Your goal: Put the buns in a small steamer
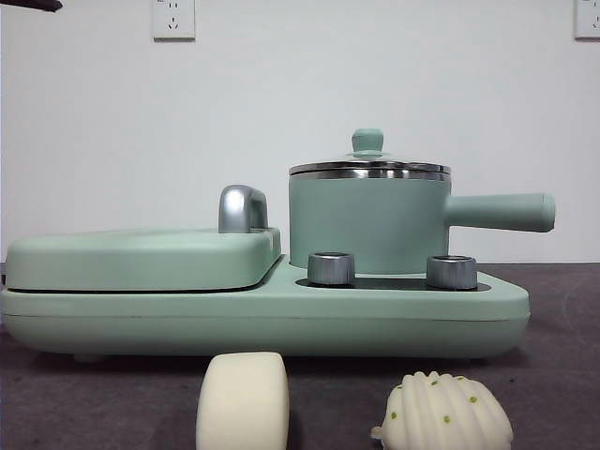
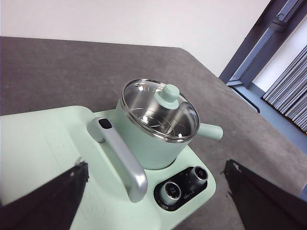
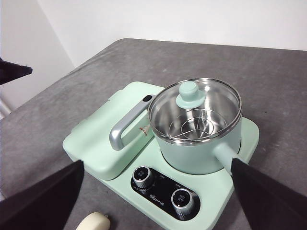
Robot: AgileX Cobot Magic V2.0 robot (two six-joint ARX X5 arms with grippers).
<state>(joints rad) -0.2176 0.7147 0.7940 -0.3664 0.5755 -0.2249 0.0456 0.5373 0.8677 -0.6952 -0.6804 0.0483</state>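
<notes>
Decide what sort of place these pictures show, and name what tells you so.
Probably a lab bench set up as a mock kitchen: a mint-green cylindrical steamer pot with glass lid on a mint-green cooker base, a grey-covered table, bare white wall with sockets.

Pot [image 1: 367,220] sat on the right half of the green cooker [image 1: 281,314], lid [image 1: 368,169] on, handle [image 1: 497,212] pointing right. Two knobs [image 1: 331,268] stood in front of the pot. Griddle lid [image 1: 141,258] lay shut to its left. Smooth bun [image 1: 243,401] and ridged bun [image 1: 445,412] rested on the table [image 1: 562,375] before the cooker. Only a dark arm tip [image 1: 28,5] showed at the top corner, well away from everything.
</notes>
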